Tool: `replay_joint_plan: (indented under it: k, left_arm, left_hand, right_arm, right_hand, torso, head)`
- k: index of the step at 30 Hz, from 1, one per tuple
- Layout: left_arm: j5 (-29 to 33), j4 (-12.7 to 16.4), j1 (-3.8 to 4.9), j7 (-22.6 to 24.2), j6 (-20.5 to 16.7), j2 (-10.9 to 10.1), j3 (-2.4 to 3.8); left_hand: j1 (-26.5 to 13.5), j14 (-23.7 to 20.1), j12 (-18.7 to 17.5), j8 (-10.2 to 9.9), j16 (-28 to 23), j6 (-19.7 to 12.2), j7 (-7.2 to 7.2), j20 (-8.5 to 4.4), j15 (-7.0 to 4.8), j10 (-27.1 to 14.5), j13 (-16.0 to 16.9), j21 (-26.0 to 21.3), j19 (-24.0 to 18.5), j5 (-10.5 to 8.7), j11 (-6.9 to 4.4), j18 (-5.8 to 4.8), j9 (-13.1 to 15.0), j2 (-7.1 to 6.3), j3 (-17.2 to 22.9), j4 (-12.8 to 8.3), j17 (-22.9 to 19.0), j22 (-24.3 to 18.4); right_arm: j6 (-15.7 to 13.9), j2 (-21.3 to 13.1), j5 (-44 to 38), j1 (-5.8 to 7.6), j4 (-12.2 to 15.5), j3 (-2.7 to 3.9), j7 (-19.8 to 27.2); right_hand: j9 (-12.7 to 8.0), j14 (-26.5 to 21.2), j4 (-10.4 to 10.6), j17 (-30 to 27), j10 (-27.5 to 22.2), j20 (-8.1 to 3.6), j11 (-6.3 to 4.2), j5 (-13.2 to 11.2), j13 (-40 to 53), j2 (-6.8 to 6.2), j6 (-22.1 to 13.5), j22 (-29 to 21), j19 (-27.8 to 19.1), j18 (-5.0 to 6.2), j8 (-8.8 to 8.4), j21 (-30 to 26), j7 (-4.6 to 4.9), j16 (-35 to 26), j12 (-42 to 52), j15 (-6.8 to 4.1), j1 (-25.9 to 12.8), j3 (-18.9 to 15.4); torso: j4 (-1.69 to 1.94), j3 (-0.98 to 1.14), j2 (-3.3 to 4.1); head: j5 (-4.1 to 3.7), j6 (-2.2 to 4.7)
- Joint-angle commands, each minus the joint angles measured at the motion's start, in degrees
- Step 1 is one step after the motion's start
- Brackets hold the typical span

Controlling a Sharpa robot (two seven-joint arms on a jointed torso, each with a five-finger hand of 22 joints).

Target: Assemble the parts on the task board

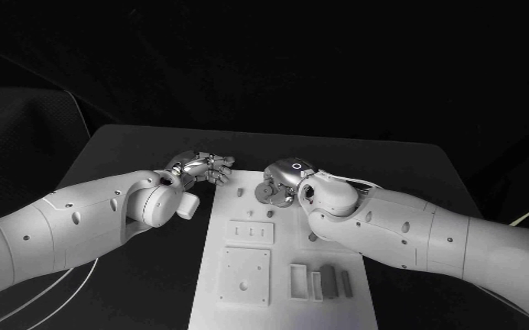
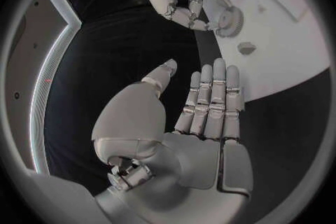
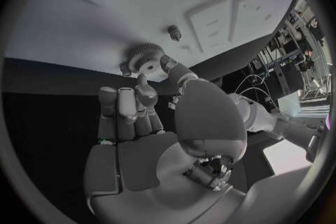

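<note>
The black table [image 1: 132,143] is being covered down its middle by the long white task board plate [image 1: 248,311]. Two raised square plates [image 1: 245,275] and a row of upright rectangular blocks [image 1: 319,281] are being carried on the board's near half.

The silver many-fingered left hand [image 1: 202,168] is being held at the board's far left corner; in the left wrist view its fingers [image 2: 213,95] are being kept straight and side by side, the thumb apart, with nothing grasped.

The silver many-fingered right hand [image 1: 287,179] is being held over the board's far end. The small round toothed gear [image 3: 144,58] is being pinched at its rim between thumb and fingertips, at the board's far edge. A small peg [image 3: 173,32] is being left standing just beside it.
</note>
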Motion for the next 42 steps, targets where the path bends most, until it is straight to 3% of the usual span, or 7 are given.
replay_joint_plan:
  k: [1, 6, 12, 18, 24, 29, 42]
  left_arm:
    - [-0.19, 0.1, 0.04, 0.35, 0.37, 0.09, 0.04]
    - [-0.19, 0.09, 0.04, 0.29, 0.43, 0.08, 0.04]
    - [-0.2, -0.03, 0.04, 0.3, 0.48, 0.19, 0.04]
    - [-0.2, -0.17, 0.03, 0.28, 0.5, 0.3, 0.03]
    - [-0.2, -0.2, 0.03, 0.25, 0.56, 0.37, 0.03]
    - [-0.2, -0.26, 0.03, 0.22, 0.56, 0.36, 0.02]
    - [-0.2, -0.46, 0.03, 0.22, 0.57, 0.23, 0.02]
  left_hand:
    - [0.24, 0.14, -0.19, -0.34, -0.32, -0.38, 0.03, 0.19, 0.19, -0.23, 0.0, -0.23, -0.02, 0.18, 0.11, 1.16, -0.08, 0.53, -0.06, 0.01, 0.08, -0.1]
    - [0.25, 0.14, -0.2, -0.35, -0.32, -0.38, 0.03, 0.19, 0.19, -0.23, 0.0, -0.23, -0.03, 0.18, 0.11, 1.16, -0.08, 0.53, -0.07, 0.01, 0.08, -0.1]
    - [0.25, 0.14, -0.21, -0.35, -0.33, -0.38, 0.03, 0.19, 0.19, -0.23, 0.0, -0.23, -0.03, 0.18, 0.11, 1.15, -0.09, 0.53, -0.07, 0.02, 0.08, -0.1]
    - [0.25, 0.14, -0.22, -0.36, -0.34, -0.38, 0.03, 0.2, 0.19, -0.23, 0.0, -0.24, -0.03, 0.18, 0.11, 1.15, -0.09, 0.53, -0.07, 0.02, 0.09, -0.1]
    - [0.25, 0.15, -0.22, -0.37, -0.35, -0.38, 0.04, 0.2, 0.2, -0.23, 0.0, -0.24, -0.03, 0.18, 0.12, 1.15, -0.09, 0.53, -0.07, 0.02, 0.09, -0.1]
    - [0.25, 0.15, -0.23, -0.37, -0.35, -0.38, 0.04, 0.2, 0.2, -0.23, 0.0, -0.24, -0.02, 0.18, 0.12, 1.15, -0.09, 0.54, -0.08, 0.03, 0.09, -0.1]
    - [0.25, 0.15, -0.26, -0.39, -0.37, -0.39, 0.05, 0.2, 0.2, -0.24, 0.0, -0.25, -0.02, 0.18, 0.13, 1.15, -0.1, 0.55, -0.08, 0.04, 0.1, -0.1]
  right_arm:
    - [0.65, 0.03, 0.39, -0.01, -0.38, -0.11, 0.31]
    - [0.91, -0.04, 1.1, -0.01, -0.8, -0.13, 0.43]
    - [1.63, 0.02, 2.24, -0.01, -1.73, -0.22, 1.05]
    - [3.18, -0.04, 3.34, -0.01, -2.02, -0.42, 1.54]
    - [2.48, 0.03, 3.94, -0.01, -1.94, -0.58, 1.79]
    - [3.73, -0.41, 4.81, -0.01, -1.14, -0.6, 1.82]
    - [3.75, -1.59, 5.38, -0.26, 1.67, -0.93, 1.94]
  right_hand:
    - [-0.03, 0.24, 0.37, -0.06, 0.26, -0.13, -0.23, 0.19, -0.1, 0.38, 1.5, 0.09, 0.39, 0.74, 0.03, 6.83, 1.25, 0.37, 0.35, -0.23, 0.02, -0.12]
    - [-0.75, 0.44, 0.55, -0.48, 0.39, -0.13, -0.29, 0.2, -0.56, -0.09, -1.21, 0.04, 0.63, 0.85, -1.73, 6.65, 1.29, 0.12, -0.11, -0.32, -0.51, -0.3]
    - [-0.81, 0.48, 0.63, -0.55, 0.41, -0.14, -0.29, 0.23, -0.63, 0.17, -1.43, 0.03, 0.68, 0.87, -1.88, 6.62, 1.31, 0.09, -0.17, -0.33, -0.55, -0.21]
    - [-0.68, 0.54, 0.64, -0.64, 0.46, -0.14, -0.31, 0.25, -0.71, 0.61, -0.77, 0.01, 0.73, 0.91, -1.58, 6.57, 1.25, 0.07, -0.21, -0.36, -0.43, 0.01]
    - [-0.5, 0.59, 0.89, -0.74, 0.53, -0.1, -0.29, 0.21, -0.8, 0.64, 0.12, 0.0, 0.76, 0.89, -1.19, 6.52, 1.19, 0.05, -0.25, -0.37, -0.83, -0.02]
    - [-0.19, 0.7, 1.17, -0.85, 0.69, -0.05, -0.3, 0.19, -0.91, 0.75, 1.57, 0.0, 0.83, 0.88, -0.54, 6.49, 1.16, 0.08, -0.25, -0.4, -1.32, -0.02]
    - [-0.06, 0.78, 1.56, -0.95, 0.83, -0.01, -0.31, 0.22, -1.01, 1.09, 2.29, 0.0, 0.92, 0.87, -0.3, 6.47, 1.11, 0.1, -0.27, -0.41, -1.92, 0.02]
  torso:
    - [0.0, -0.01, 0.01]
    - [0.03, -0.01, -0.01]
    - [0.01, -0.06, 0.02]
    - [-0.03, 0.0, 0.02]
    - [-0.02, -0.01, 0.04]
    - [0.12, -0.06, 0.0]
    - [-0.03, 0.0, 0.03]
  head:
    - [-0.01, -0.01]
    - [-0.04, 0.16]
    - [-0.09, 0.15]
    - [-0.15, 0.05]
    - [-0.31, 0.07]
    - [-0.4, -0.08]
    - [-0.24, -0.31]
